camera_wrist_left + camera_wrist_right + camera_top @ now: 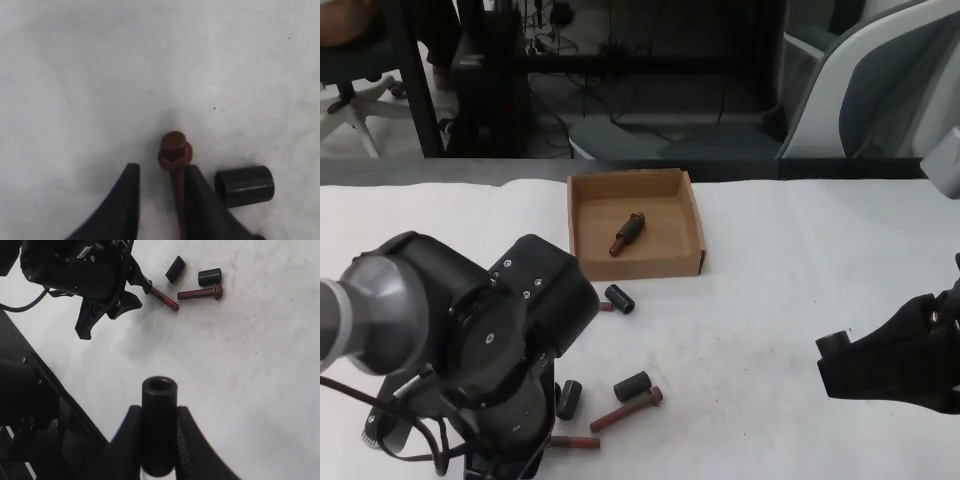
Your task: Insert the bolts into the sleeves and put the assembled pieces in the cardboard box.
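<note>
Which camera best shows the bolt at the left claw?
Left wrist view: the bolt sits close up, head clear, inside the left claw. Right wrist view shows its shank from afar; high view, just a stub beside the arm.
</note>
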